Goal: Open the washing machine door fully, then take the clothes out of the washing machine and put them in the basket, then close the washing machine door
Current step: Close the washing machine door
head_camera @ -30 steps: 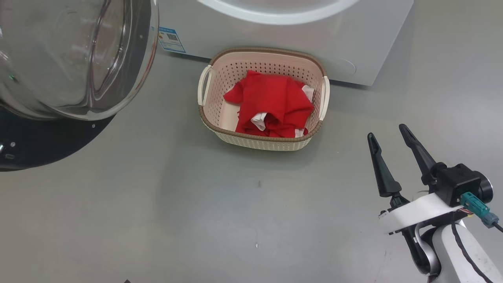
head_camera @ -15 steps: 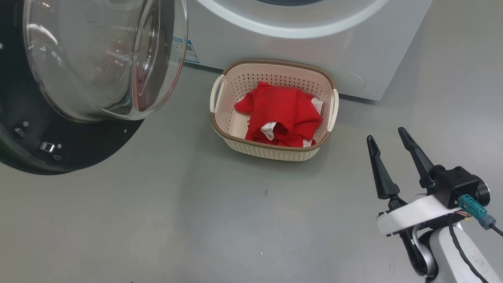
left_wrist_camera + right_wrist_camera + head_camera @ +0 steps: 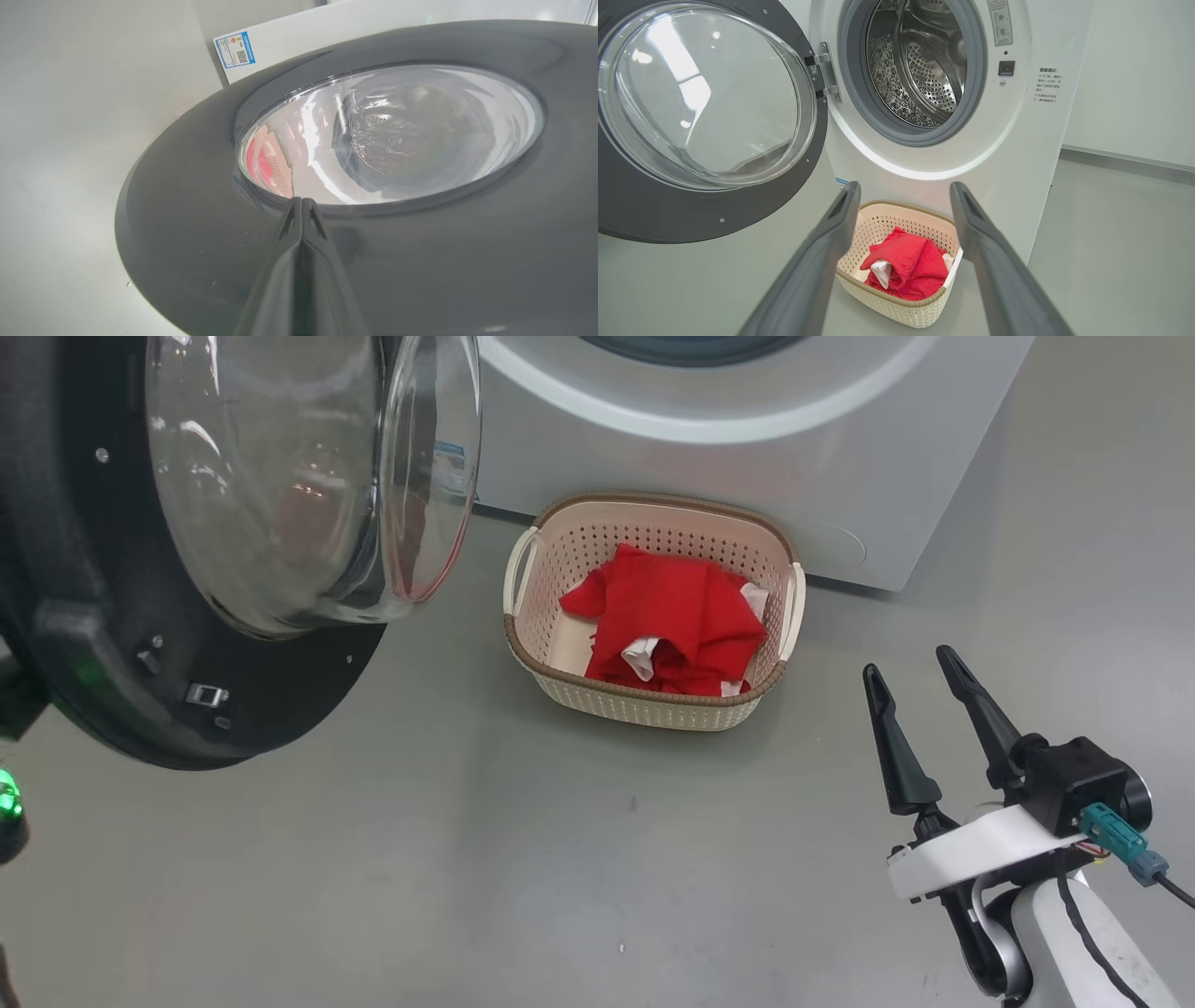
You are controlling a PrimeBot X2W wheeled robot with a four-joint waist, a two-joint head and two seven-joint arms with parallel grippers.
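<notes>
Though left end effector point(image 3: 302, 201) points at washing machine door point(image 3: 187, 252), contact unclear.

Right claw point(image 3: 906, 662): two long tapered black fingers point(image 3: 894, 751), white bracket point(image 3: 971, 854), teal plug point(image 3: 1108, 830), black cable point(image 3: 1083, 915)

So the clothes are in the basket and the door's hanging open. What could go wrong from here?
1. The left gripper, shut to a narrow point, aims at the washing machine door, at its glossy black rim beside the glass; pushing there, it could slip off.
2. The basket holding the clothes sits on the floor close under the washing machine porthole. I can't tell how much room the swinging door leaves above it, so it might clip the rim.
</notes>
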